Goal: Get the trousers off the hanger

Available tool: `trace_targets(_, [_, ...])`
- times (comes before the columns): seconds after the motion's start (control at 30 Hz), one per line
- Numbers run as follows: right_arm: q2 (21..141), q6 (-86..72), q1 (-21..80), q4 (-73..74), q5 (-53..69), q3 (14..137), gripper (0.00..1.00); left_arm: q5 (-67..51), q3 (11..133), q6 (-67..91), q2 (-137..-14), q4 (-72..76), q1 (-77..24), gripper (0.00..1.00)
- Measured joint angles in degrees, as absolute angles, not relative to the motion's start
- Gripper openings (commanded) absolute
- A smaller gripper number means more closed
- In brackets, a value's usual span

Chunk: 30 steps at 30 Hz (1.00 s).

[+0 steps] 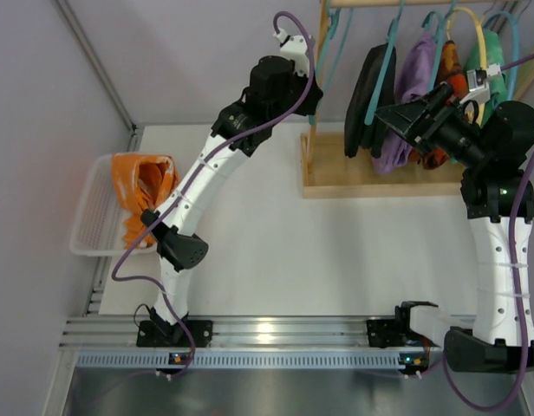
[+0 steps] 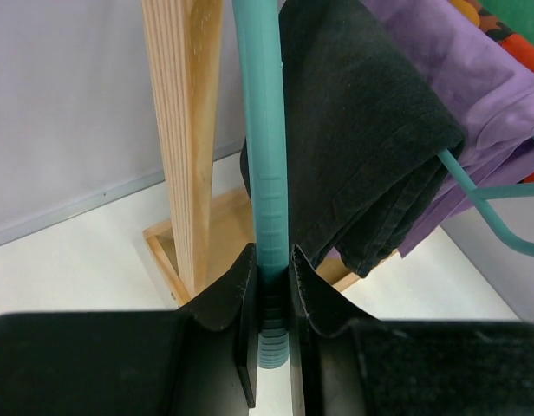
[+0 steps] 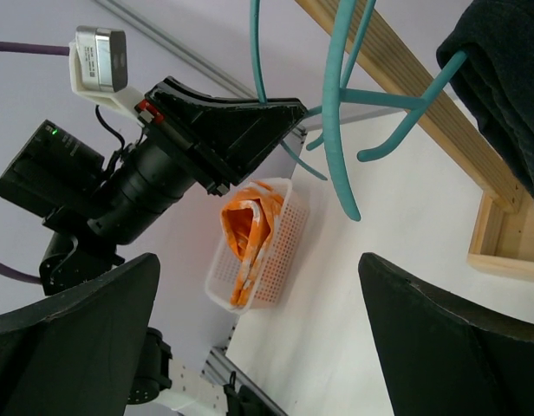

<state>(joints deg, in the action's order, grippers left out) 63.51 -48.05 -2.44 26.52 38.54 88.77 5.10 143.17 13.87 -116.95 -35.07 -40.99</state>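
Trousers (image 2: 371, 130), likely soft and limp, are best pinched at the fold. The hanger (image 2: 263, 130) is clamped by the left claw (image 2: 273, 277); the right claw (image 3: 258, 264) is spread apart.

Orange cloth (image 1: 144, 182) in a white basket (image 1: 92, 218), well apart from purple garment (image 1: 413, 87) on wooden rack (image 1: 371, 179).

Left pincer (image 2: 271, 264) clamped, right pincer (image 3: 258, 269) wide

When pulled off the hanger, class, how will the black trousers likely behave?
Probably floppy: the black trousers drape in folds over the teal hanger. Likely light: that thin hanger bears them. The matte, thick-looking cloth may drag rather than slide.
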Motion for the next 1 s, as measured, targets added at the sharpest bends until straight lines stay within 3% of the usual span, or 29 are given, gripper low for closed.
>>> trace_targets(0.47, [62.7, -48.0, -2.4, 26.6, 38.9, 87.7, 0.99, 2.9, 144.4, 14.6, -120.0, -31.3, -39.6, 0.00])
trace_targets(0.57, [62.7, -47.8, -2.4, 26.6, 38.9, 87.7, 0.99, 2.4, 143.9, 15.2, -120.0, -30.6, -39.4, 0.18])
trace_targets(0.6, [62.7, -47.6, -2.4, 26.6, 38.9, 87.7, 0.99, 2.3, 143.6, 15.4, -120.0, -30.2, -39.4, 0.29])
trace_targets(0.73, [62.6, -46.4, -2.4, 26.6, 38.8, 87.7, 0.99, 1.8, 141.6, 16.7, -119.7, -29.6, -39.1, 0.51])
trace_targets(1.0, [61.0, -42.8, -2.4, 26.8, 38.2, 87.7, 0.99, 1.2, 136.7, 17.7, -114.5, -30.0, -38.4, 0.72])
